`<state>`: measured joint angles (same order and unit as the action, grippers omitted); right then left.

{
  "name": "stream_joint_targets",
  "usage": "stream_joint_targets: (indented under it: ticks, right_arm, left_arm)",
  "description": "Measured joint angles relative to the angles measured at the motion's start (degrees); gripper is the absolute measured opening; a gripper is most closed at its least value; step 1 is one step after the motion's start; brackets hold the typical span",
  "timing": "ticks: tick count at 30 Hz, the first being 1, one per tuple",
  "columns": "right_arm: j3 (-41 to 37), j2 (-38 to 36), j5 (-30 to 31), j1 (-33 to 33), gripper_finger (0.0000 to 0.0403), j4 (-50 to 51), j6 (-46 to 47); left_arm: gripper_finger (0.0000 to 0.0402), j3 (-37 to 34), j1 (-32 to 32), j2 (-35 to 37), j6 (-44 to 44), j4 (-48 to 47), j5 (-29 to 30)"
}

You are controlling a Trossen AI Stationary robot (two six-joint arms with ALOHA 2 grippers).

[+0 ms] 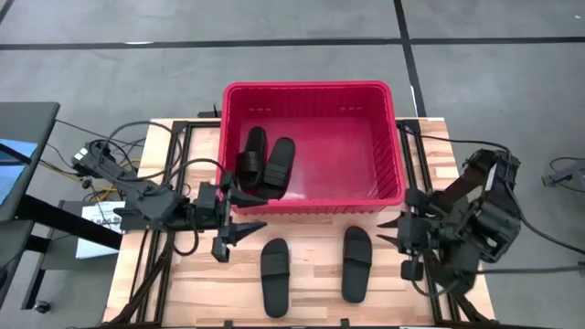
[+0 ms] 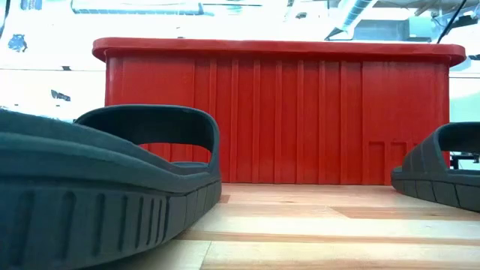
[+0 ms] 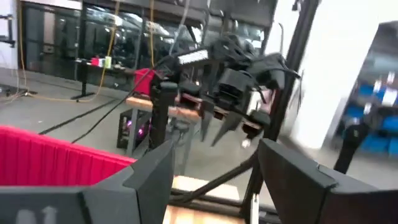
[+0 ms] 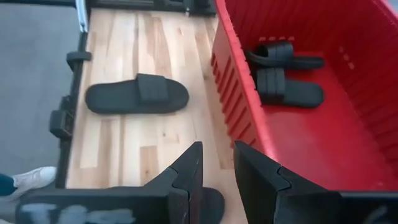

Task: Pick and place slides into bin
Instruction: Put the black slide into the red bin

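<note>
Two black slides lie flat on their soles on the wooden table, a left one (image 1: 274,276) (image 4: 137,93) (image 2: 112,172) and a right one (image 1: 356,263) (image 2: 442,172). Two more slides (image 1: 251,155) (image 1: 279,164) (image 4: 289,87) lie on the floor of the red bin (image 1: 393,146) (image 2: 277,112), at its left end. My left gripper (image 1: 239,233) (image 3: 214,180) is open and empty above the table by the bin's near left corner. My right gripper (image 1: 388,233) (image 4: 217,165) is nearly closed and empty by the bin's near right corner, above the right slide's end (image 4: 214,202).
The bin stands at the table's far middle, and its near wall (image 4: 239,112) is close beside both grippers. Black frame rails (image 1: 164,265) run along the table's left and right sides. Bare wood (image 1: 315,274) lies between the two slides on the table.
</note>
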<state>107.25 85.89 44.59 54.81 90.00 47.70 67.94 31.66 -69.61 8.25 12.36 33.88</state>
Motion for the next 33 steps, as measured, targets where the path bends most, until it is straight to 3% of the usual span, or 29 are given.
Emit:
stream_joint_targets:
  ticks: [6,13,19,27,33]
  right_arm:
    - [-1.96,-0.02,0.23,2.59,0.0081,-0.15,10.22]
    - [-6.03,0.85,-7.07,2.52,0.0081,-6.03,21.72]
    - [-7.81,4.37,-11.48,-0.67,0.0081,-11.08,20.39]
    - [-7.79,10.24,-15.87,-4.53,0.0081,-11.79,24.14]
    - [-7.79,14.41,-17.88,-5.07,0.0081,-12.73,25.98]
  left_arm:
    - [0.0222,-15.72,2.52,4.23,1.52,18.02,-0.50]
    - [0.0222,-24.52,7.21,7.34,-4.17,32.63,-0.56]
    - [0.0222,-25.27,9.38,8.23,-3.90,27.81,-4.48]
    - [0.0222,-25.27,9.40,8.27,4.06,26.04,-6.38]
    - [0.0222,-25.25,8.18,8.25,13.82,17.11,-14.40]
